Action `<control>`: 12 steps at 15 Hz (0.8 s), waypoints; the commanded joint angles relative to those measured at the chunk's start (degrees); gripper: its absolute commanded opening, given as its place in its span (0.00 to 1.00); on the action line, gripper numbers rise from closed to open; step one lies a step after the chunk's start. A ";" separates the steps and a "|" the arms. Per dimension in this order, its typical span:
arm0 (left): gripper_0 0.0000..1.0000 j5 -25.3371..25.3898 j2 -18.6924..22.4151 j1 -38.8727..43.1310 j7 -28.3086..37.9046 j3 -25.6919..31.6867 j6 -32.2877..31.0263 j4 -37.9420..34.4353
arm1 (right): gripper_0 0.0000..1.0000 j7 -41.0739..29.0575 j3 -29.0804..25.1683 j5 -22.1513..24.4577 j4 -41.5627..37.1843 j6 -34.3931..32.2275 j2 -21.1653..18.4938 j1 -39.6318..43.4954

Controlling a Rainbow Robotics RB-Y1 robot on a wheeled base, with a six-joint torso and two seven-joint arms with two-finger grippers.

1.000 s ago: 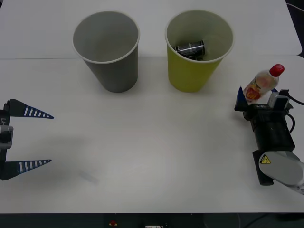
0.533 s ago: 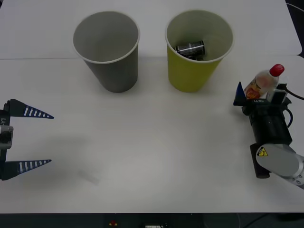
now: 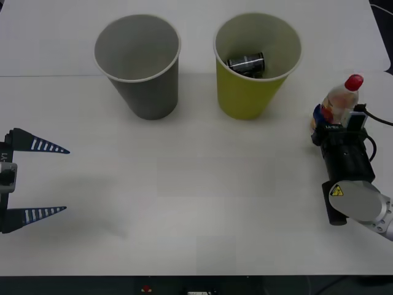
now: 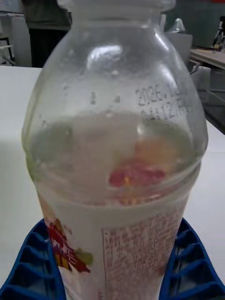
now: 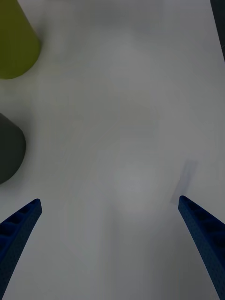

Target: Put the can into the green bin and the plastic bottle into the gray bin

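Blue ribbed fingers of the right gripper (image 3: 327, 118) have now closed around the small clear red-capped plastic bottle (image 3: 337, 102), right of the yellow-green bin (image 3: 253, 95) holding the black can (image 3: 245, 62). Next comes carrying it to the gray bin (image 3: 149, 92). The left gripper (image 3: 35, 179) waits open.

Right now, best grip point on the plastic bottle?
Mid-body, on the labelled band. The plastic bottle stands upright, so come in level from the robot's side, as the right gripper has it: blue fingers flank the straight wall below the shoulder.
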 commanded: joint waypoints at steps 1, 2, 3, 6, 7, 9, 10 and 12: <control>1.00 0.00 0.00 0.00 0.00 0.00 0.00 0.00 | 0.00 -0.16 0.00 1.10 -0.01 -0.01 -0.16 0.20; 1.00 0.00 0.00 0.00 0.00 0.00 0.00 0.00 | 0.00 -0.25 0.00 1.54 -0.36 -0.10 -0.60 0.28; 1.00 0.00 0.00 0.00 0.00 0.00 0.00 0.00 | 0.00 -0.25 0.00 1.72 -1.50 -0.62 -1.39 0.55; 1.00 0.00 0.00 0.00 0.00 0.00 0.00 0.00 | 0.00 -0.42 -1.85 2.86 -7.39 -3.79 -4.65 2.83; 1.00 0.00 0.00 0.00 0.00 0.00 0.00 0.00 | 0.00 -0.60 -4.05 4.27 -10.03 -6.16 -5.88 4.59; 1.00 0.00 0.00 0.00 0.00 0.00 0.00 0.00 | 0.00 -0.77 -8.62 7.17 -14.07 -11.08 -7.63 7.93; 1.00 0.00 0.00 0.00 0.00 0.00 0.00 0.00 | 0.00 -0.95 -11.87 9.63 -16.88 -14.86 -8.69 10.30; 1.00 0.00 0.00 0.00 0.00 0.00 0.00 0.00 | 0.00 -0.95 -18.46 14.64 -21.72 -22.95 -10.01 14.35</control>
